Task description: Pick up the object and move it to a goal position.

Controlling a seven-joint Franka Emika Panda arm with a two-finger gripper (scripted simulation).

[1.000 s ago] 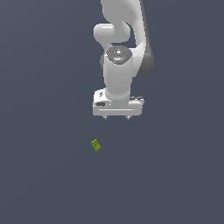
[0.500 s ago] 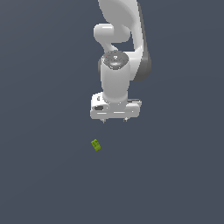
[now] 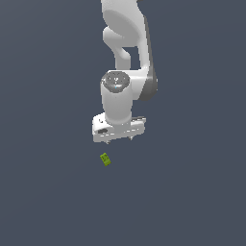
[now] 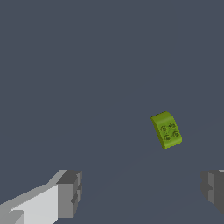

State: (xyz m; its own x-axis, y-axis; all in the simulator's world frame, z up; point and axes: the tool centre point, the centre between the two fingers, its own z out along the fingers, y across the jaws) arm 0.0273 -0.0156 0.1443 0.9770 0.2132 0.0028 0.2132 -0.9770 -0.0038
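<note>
The object is a tiny yellow-green block (image 3: pixel 105 159) with darker green marks, lying on the dark grey floor. In the exterior view it sits just below my white gripper (image 3: pixel 119 139), slightly toward that view's left, with a small gap between them. The wrist view shows the block (image 4: pixel 166 130) lying apart from both grey fingertips (image 4: pixel 70 192), closer to the other fingertip (image 4: pixel 213 189). The jaws stand wide apart and hold nothing.
The white arm (image 3: pixel 126 57) rises above the gripper. The floor (image 3: pixel 192 192) is a plain dark grey surface with nothing else on it.
The gripper has moved down and toward the exterior view's left, closing on the block. The block has not moved.
</note>
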